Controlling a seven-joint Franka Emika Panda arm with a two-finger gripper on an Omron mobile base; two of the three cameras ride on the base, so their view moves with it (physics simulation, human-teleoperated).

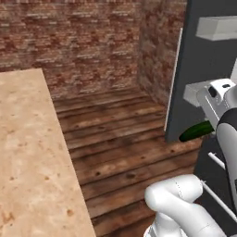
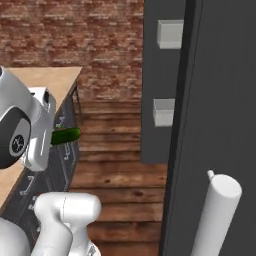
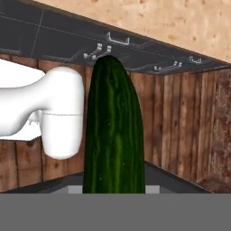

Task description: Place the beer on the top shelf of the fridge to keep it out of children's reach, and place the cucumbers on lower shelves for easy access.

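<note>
While the jaws pinched one cucumber [image 3: 115, 131] clear of the counter [image 1: 28, 152], it pointed toward the open fridge [image 2: 220, 100]; it should have been kept level and slid endwise onto a lower shelf.

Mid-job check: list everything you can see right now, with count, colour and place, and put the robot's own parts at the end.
cucumber: one, dark green, held in the gripper, sticking out past the hand above the wooden floor.
fridge: one, dark grey, on the right; its open door carries pale grey bins.
fridge handles: several, white, one near lower right of the right base view.
counter: one, light tan speckled top, left side, with dark grey drawer fronts below.
floor: brown wooden planks.
walls: reddish brick, at the back.
gripper: one, shut on the cucumber.
arm: one, white with dark joints.
</note>
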